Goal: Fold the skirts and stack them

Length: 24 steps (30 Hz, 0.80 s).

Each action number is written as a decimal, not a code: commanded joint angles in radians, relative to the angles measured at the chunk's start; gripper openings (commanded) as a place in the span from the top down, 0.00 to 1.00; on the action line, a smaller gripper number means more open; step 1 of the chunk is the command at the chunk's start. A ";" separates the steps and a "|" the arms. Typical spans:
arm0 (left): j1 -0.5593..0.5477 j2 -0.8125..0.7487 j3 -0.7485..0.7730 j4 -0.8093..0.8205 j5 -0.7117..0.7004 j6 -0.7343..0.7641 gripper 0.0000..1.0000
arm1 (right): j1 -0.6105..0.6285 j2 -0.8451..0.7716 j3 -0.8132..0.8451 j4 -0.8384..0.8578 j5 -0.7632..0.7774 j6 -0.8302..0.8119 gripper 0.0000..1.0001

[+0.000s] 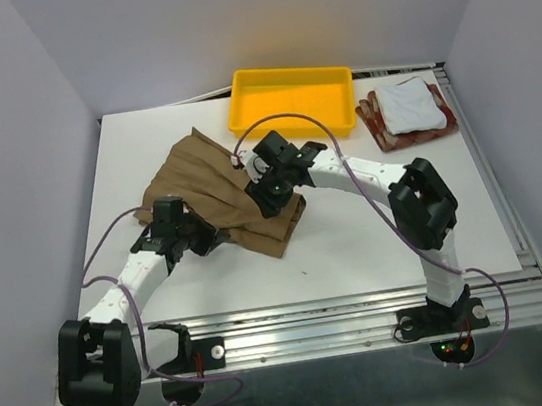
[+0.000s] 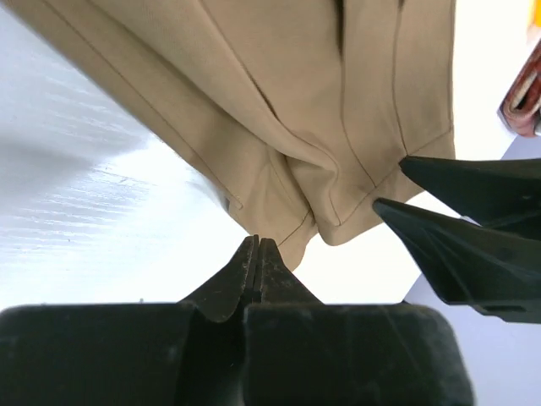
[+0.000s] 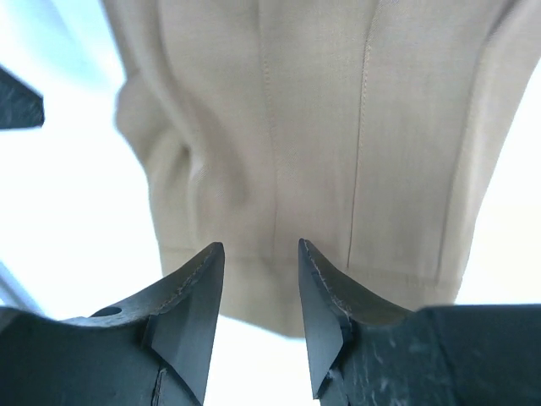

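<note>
From above, the tan skirt (image 1: 209, 176) lies bunched and partly folded on the table (image 1: 357, 241), and both arms are on it. The left gripper (image 1: 214, 239) noses in at its near edge, the right gripper (image 1: 267, 191) sits over its right-hand fold, and the two are close together. Well beyond the right gripper and off to its right, the white skirt (image 1: 411, 106) rests folded on top of the checked skirt (image 1: 373, 120), just beside the yellow tray (image 1: 292, 99). Over to the left wrist camera: the fingers (image 2: 241, 275) are pressed tight together, clenched, with no cloth visibly between them. The tan skirt's hem corner hangs just past the tips and a touch to the right. The other gripper's black fingers poke in from the right, tips right at that same hem, and a sliver of the checked skirt shows at the far right edge. Now the right wrist camera: jaws spread apart, released, nothing between them. The tan skirt's stitched pleats fill the view straight ahead, hem just beyond the tips. Whether the tips touch the cloth, can't tell.
</note>
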 commanded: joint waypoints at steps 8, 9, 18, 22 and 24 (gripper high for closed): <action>-0.006 -0.160 0.229 0.060 0.148 1.147 0.64 | -0.255 -0.329 -0.325 0.155 -0.211 0.344 0.51; -0.006 -0.169 0.245 0.045 0.215 1.354 0.60 | -0.302 -0.384 -0.374 0.181 -0.202 0.353 0.43; -0.153 -0.027 0.365 -0.172 0.418 2.048 0.41 | -0.373 -0.380 -0.598 0.302 -0.177 0.316 0.20; -0.229 -0.002 0.307 -0.214 0.400 2.312 0.54 | -0.373 -0.323 -0.633 0.459 -0.229 0.371 0.21; -0.262 0.012 0.286 -0.222 0.388 2.427 0.57 | -0.373 -0.315 -0.669 0.525 -0.247 0.405 0.22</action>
